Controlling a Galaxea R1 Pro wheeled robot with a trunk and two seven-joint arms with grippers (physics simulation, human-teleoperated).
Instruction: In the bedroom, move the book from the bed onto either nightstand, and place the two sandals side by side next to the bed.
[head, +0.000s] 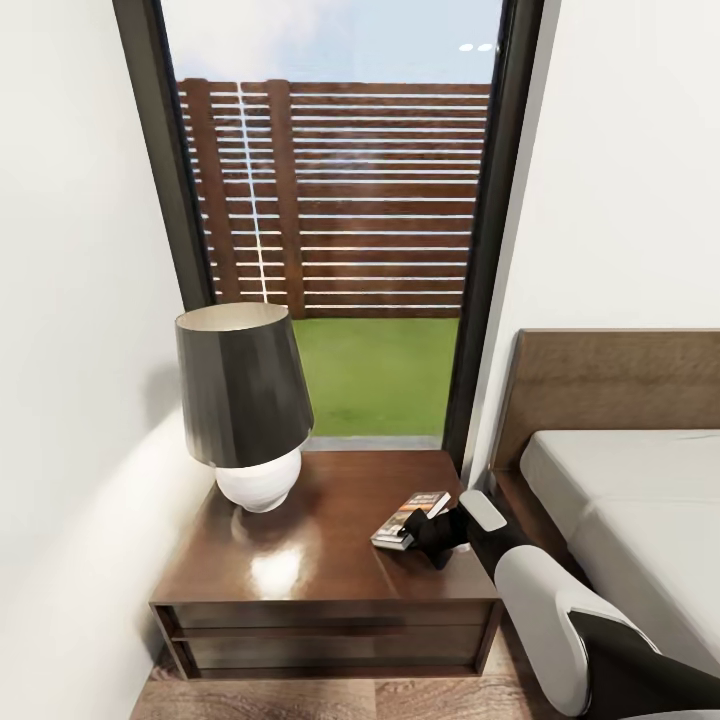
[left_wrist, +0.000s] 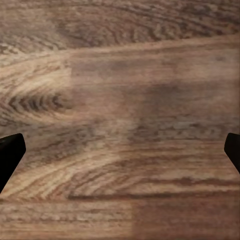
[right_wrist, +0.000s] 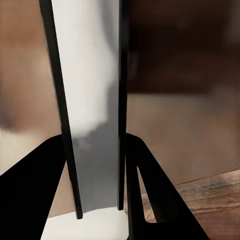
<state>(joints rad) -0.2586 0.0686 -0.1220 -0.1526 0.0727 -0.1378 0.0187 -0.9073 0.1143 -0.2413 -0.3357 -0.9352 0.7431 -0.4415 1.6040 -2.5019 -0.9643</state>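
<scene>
The book (head: 410, 520), dark with an orange band, is at the right part of the nightstand (head: 300, 565) top, low over the glossy wood; I cannot tell if it touches. My right gripper (head: 428, 537) is shut on it from the bed side. In the right wrist view the book's pale page edge (right_wrist: 90, 125) stands between the two black fingers (right_wrist: 150, 190). The bed (head: 640, 500) with its grey mattress and brown headboard lies to the right. My left gripper (left_wrist: 120, 150) hangs open over the plank floor. The sandals are out of view.
A lamp (head: 245, 400) with a dark shade and white base stands on the nightstand's left half. A tall dark-framed window (head: 340, 200) with fence and grass is behind. A white wall (head: 70, 350) closes in on the left, and a narrow gap separates nightstand and bed.
</scene>
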